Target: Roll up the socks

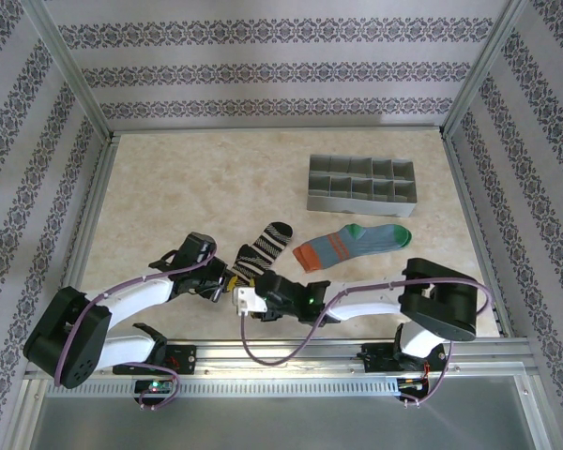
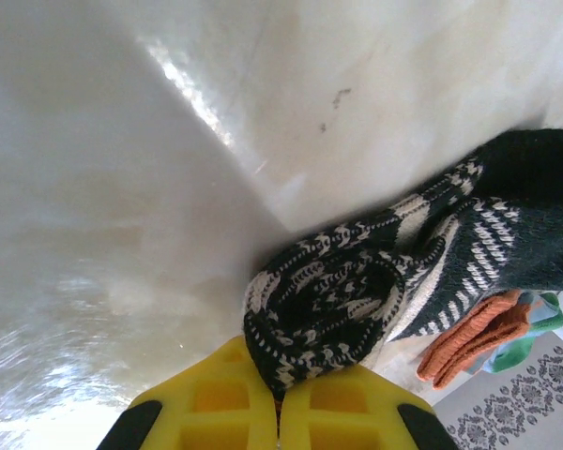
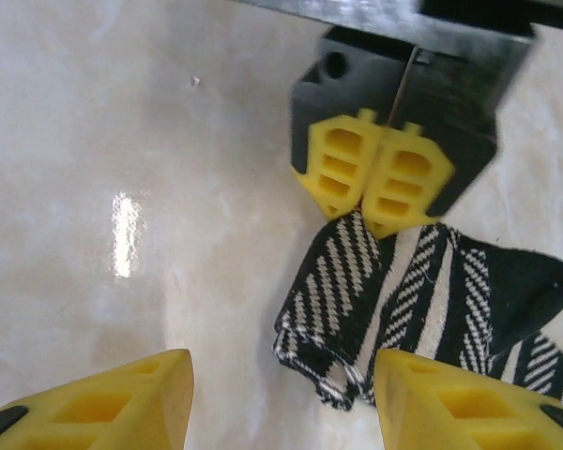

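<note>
Fabric of the black striped sock [image 2: 333, 300] bunches in my left gripper [image 2: 280, 396], clamped at lower centre to anchor the roll; my right gripper [image 3: 281, 394] hangs wide, empty.

You have open desk [image 1: 174, 187] along the left side and far edge. The divider tray [image 1: 361, 184] blocks the far right corner; the blue-teal sock [image 1: 355, 245] and striped sock [image 1: 267, 242] lie mid-desk, left hand [image 1: 225, 278] and right hand [image 1: 246, 298] crowding the latter.

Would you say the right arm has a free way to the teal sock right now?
Probably yes: the teal sock lies flat in the open just beyond the right arm, and the right tool is open and empty. The left tool pinches only the black sock.
</note>
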Available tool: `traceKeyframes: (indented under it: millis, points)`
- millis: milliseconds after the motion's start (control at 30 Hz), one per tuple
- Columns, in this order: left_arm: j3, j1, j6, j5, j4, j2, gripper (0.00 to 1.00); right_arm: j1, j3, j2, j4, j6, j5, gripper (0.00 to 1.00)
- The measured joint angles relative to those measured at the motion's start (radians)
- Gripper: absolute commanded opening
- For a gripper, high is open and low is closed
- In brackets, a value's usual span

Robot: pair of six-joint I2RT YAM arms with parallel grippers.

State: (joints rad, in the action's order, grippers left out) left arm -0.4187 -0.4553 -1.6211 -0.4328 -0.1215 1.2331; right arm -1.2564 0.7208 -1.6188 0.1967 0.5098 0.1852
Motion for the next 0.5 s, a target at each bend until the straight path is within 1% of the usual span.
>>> traceKeyframes:
  millis: [100,200,300,367,400,433,500]
  points:
    - [0.000,0.009,0.000,-0.009,-0.003,0.000,0.00,-0.022,0.038,-0.081,0.028,0.055,0.069,0.47]
    - [0.000,0.014,0.000,-0.017,-0.003,0.003,0.00,-0.022,0.084,-0.145,0.041,0.094,0.108,0.38]
    - [0.000,0.022,0.000,-0.026,-0.004,0.003,0.00,-0.017,0.132,-0.207,0.052,0.108,0.142,0.25]
    - [0.000,0.032,0.000,-0.027,-0.006,0.002,0.00,-0.003,0.155,-0.238,0.053,0.093,0.159,0.11]
    - [0.000,0.039,0.000,-0.026,-0.006,0.000,0.03,0.005,0.162,-0.244,0.053,0.080,0.162,0.06]
    - [0.000,0.048,0.000,-0.026,-0.006,-0.004,0.11,0.014,0.166,-0.244,0.052,0.067,0.154,0.00]
    - [0.000,0.067,-0.003,-0.031,-0.014,-0.019,0.27,0.035,0.167,-0.240,0.052,0.040,0.124,0.00]
